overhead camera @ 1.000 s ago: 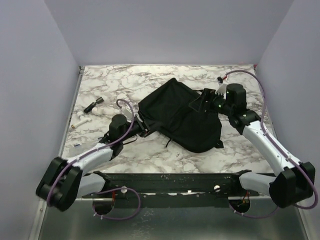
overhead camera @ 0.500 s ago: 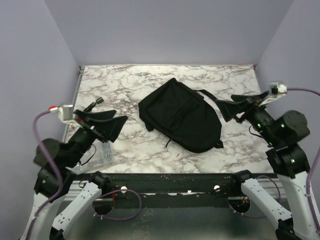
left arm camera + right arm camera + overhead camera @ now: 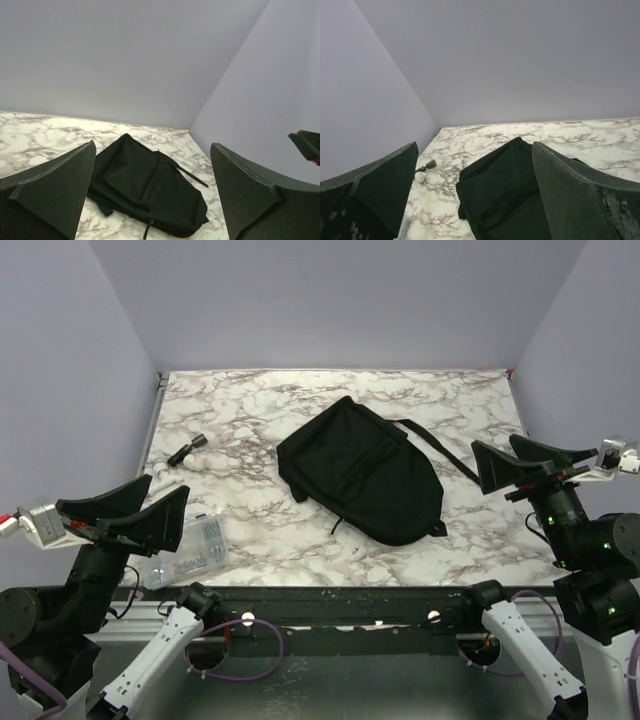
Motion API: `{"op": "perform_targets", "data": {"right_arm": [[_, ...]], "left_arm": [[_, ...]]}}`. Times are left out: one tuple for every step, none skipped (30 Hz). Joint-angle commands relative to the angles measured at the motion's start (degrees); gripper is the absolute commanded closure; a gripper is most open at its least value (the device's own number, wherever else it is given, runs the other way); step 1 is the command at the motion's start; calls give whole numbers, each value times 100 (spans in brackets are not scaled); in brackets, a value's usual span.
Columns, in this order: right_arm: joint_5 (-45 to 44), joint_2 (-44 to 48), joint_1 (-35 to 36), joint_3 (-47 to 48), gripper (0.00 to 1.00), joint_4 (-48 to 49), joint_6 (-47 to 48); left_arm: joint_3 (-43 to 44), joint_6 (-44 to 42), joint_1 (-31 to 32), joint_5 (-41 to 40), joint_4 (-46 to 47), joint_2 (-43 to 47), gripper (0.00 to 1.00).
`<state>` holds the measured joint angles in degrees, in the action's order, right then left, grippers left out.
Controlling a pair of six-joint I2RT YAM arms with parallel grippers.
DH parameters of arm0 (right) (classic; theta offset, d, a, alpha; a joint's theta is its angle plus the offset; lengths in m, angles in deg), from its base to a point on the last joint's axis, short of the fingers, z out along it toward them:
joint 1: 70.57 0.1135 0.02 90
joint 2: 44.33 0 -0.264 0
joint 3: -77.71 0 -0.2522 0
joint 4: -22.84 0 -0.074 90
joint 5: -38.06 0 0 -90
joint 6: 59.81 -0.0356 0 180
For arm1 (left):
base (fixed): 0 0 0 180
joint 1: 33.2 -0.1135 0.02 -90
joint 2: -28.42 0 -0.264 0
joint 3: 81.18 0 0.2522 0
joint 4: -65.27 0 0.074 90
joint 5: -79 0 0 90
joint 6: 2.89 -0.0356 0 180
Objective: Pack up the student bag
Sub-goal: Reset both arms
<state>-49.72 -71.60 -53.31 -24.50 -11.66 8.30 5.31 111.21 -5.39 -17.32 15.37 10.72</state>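
Observation:
The student bag (image 3: pixel 360 475) is a soft black backpack lying flat in the middle of the marble table, with one strap (image 3: pixel 440 448) trailing to its right. My left gripper (image 3: pixel 165 498) is raised over the near left corner, well clear of the bag, open and empty. My right gripper (image 3: pixel 492 447) is lifted at the right edge, also open with nothing in it. The left wrist view looks down on the bag (image 3: pixel 145 185) between wide-apart fingers (image 3: pixel 60 185). From the right wrist, the bag (image 3: pixel 505 200) shows below that gripper's spread fingers (image 3: pixel 575 195).
A small black and white item (image 3: pixel 187 450) and a white piece (image 3: pixel 160 476) lie at the table's left side. A clear plastic case (image 3: pixel 195 545) rests near the front left edge. Purple walls enclose the table on three sides.
Both arms have drawn back from the bag and risen to the near corners. Their jaws have spread wider. The bag now lies free and flat.

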Motion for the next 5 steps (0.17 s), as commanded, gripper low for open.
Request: {"op": "perform_targets", "data": {"right_arm": [[-472,241,-7,-91,0,105,55],[-501,232,-5,-92,0,65,61],[-496,231,-3,-100,0,52,62],[-504,226,-3,-78,0,27,75],[-518,222,-3,-34,0,4,79]], "left_arm": [[48,-229,-22,-394,-269,-25,1],[48,-218,-22,-367,-271,-53,2],[40,-190,-22,-340,-271,-67,2],[25,-142,-22,-326,-262,-73,2],[22,-110,-22,-325,-249,-104,2]]}}
